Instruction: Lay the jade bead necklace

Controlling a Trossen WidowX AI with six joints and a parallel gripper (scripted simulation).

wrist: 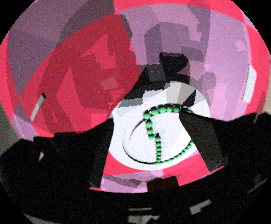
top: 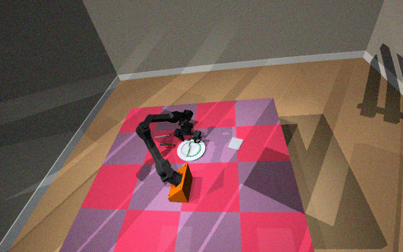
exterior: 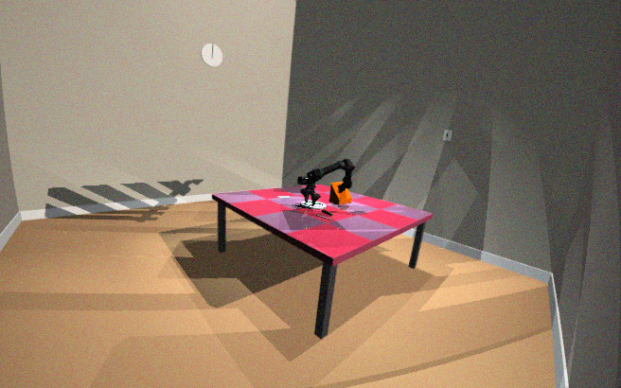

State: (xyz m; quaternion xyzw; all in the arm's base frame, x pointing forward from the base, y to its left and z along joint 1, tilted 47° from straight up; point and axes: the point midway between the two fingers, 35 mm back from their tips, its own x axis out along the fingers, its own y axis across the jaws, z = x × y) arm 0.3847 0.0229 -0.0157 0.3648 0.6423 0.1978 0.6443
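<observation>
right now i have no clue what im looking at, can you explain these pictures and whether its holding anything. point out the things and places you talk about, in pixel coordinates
The machine is a single black robot arm mounted on an orange block (top: 184,187) (exterior: 340,193). Its hand, the gripper (top: 188,137) (wrist: 147,117), has two fingers that stand wide apart, with nothing held.

The top picture looks down from above, the exterior one looks across the room at the whole table (top: 209,187) (exterior: 329,243), and the wrist one looks past the fingers from the arm's end.

On the checkered pink and purple table is a round white bead board (top: 181,153) (wrist: 118,145). The green bead necklace (top: 200,147) (wrist: 158,151) lies on it, part of it cutting across the middle instead of following the round groove. Nearby are a pale flat square (top: 235,143) (exterior: 283,197) and two thin items, one partly red.
</observation>
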